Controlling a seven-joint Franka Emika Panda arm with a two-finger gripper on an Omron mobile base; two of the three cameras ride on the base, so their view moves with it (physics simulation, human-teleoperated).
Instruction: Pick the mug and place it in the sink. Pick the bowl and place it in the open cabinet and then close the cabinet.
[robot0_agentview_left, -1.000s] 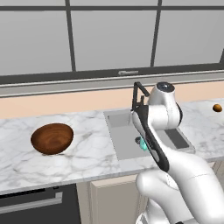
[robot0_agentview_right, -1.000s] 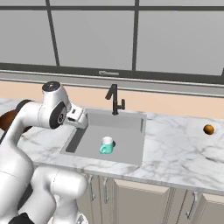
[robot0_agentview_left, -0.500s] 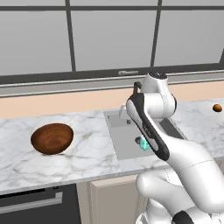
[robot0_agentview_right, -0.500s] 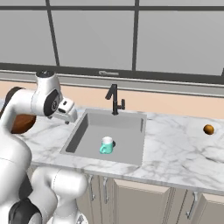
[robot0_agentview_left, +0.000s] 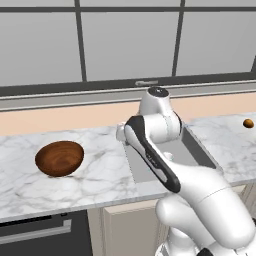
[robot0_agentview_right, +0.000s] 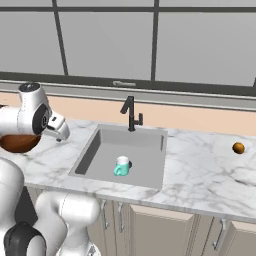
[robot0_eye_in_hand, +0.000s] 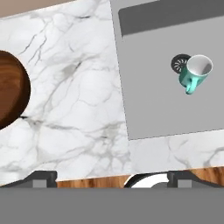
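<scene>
Setting: white marble countertop (robot0_agentview_right: 200, 175) under a big grey window, peach wall strip behind it.
Sink: rectangular grey recessed basin (robot0_agentview_right: 145, 142) with a black angular faucet (robot0_agentview_right: 131, 113) at the back.
Mug: small teal-and-white cup (robot0_agentview_right: 121, 166) standing upright in the sink, right next to the round drain (robot0_eye_in_hand: 179, 62).
Bowl: wide dark reddish-brown wooden bowl (robot0_agentview_left: 59, 158) on the marble, well left of the sink, looks empty.
Gripper: white two-finger gripper (robot0_agentview_right: 63, 135) hangs over the counter between bowl and sink, jaws spread wide, holding nothing; the tips are pretty hard to make out tbh.
Extra: small brown-orange round thing (robot0_agentview_right: 239, 148) way off to the right.
</scene>
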